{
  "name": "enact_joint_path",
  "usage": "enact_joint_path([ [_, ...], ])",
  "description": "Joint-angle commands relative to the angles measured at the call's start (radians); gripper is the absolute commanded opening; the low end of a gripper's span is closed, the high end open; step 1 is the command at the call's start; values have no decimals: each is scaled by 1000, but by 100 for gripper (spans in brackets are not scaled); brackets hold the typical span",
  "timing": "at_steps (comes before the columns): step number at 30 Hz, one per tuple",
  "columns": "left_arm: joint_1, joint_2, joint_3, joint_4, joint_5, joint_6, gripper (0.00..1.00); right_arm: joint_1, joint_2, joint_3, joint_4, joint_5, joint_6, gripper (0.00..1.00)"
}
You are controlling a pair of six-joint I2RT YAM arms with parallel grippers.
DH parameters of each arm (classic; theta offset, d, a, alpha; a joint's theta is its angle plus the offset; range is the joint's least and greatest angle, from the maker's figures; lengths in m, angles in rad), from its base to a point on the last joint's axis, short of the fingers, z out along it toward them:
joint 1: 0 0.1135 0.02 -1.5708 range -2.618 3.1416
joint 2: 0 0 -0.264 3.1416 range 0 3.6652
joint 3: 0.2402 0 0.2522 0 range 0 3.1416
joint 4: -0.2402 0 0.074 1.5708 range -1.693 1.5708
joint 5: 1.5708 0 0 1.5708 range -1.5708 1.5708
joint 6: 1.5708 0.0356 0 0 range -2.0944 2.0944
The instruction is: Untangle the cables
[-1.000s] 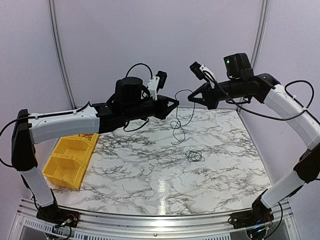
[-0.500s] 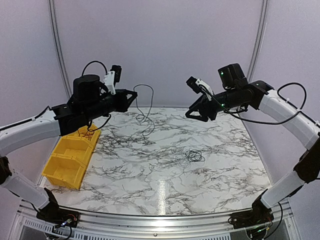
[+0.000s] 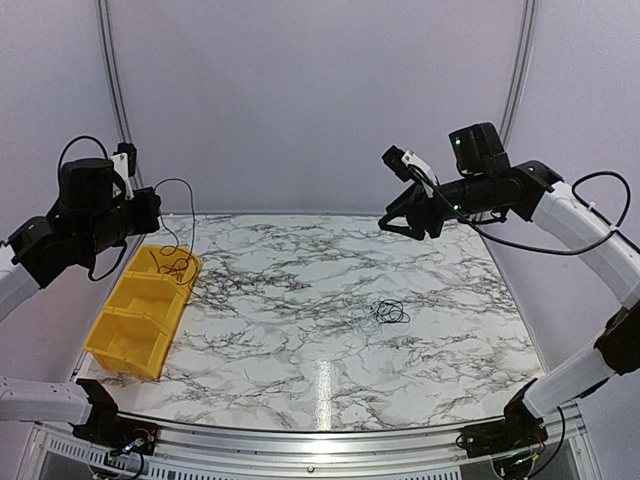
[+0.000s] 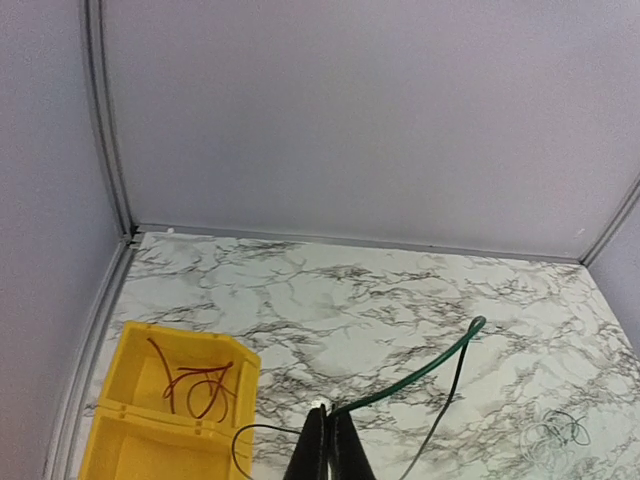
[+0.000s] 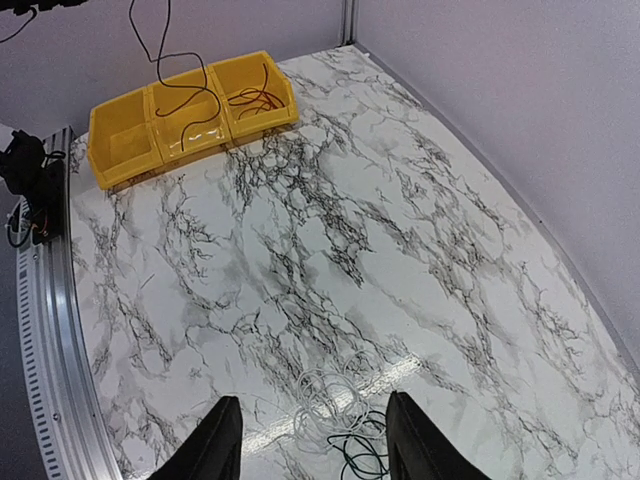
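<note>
My left gripper (image 3: 155,200) is shut on a thin dark green cable (image 3: 192,215), held high over the yellow bin (image 3: 120,345). That cable (image 4: 420,372) arcs up from the pinched fingertips (image 4: 330,440) and hangs back down toward the bin. A small tangle of cables (image 3: 388,313), whitish and dark green, lies on the marble table right of centre. My right gripper (image 3: 393,222) hovers open above the table's far right. In its wrist view the tangle (image 5: 340,405) lies far below, between the spread fingers (image 5: 215,445).
The yellow bin (image 5: 120,140) has three compartments and sits at the table's left edge. A red cable (image 4: 195,385) lies coiled in its far compartment. Purple walls close the table (image 3: 300,370) at the back and both sides.
My left arm swung left from the table's middle to above the yellow bin, carrying the cable. My right gripper opened and let that cable go, staying at the far right.
</note>
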State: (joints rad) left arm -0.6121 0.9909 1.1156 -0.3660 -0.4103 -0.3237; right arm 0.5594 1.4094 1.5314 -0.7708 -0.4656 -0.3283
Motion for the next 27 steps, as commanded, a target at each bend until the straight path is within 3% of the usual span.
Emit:
enact_joint_path([
  [1, 51, -40, -7, -191, -148, 15, 0, 11, -13, -14, 1, 11, -8, 49],
  [18, 245, -17, -152, -259, -235, -92, 0, 11, -44, -64, 1, 29, -11, 50],
  [27, 345, -15, -282, -114, -183, -85, 0, 11, -56, -84, 5, 38, -13, 49],
])
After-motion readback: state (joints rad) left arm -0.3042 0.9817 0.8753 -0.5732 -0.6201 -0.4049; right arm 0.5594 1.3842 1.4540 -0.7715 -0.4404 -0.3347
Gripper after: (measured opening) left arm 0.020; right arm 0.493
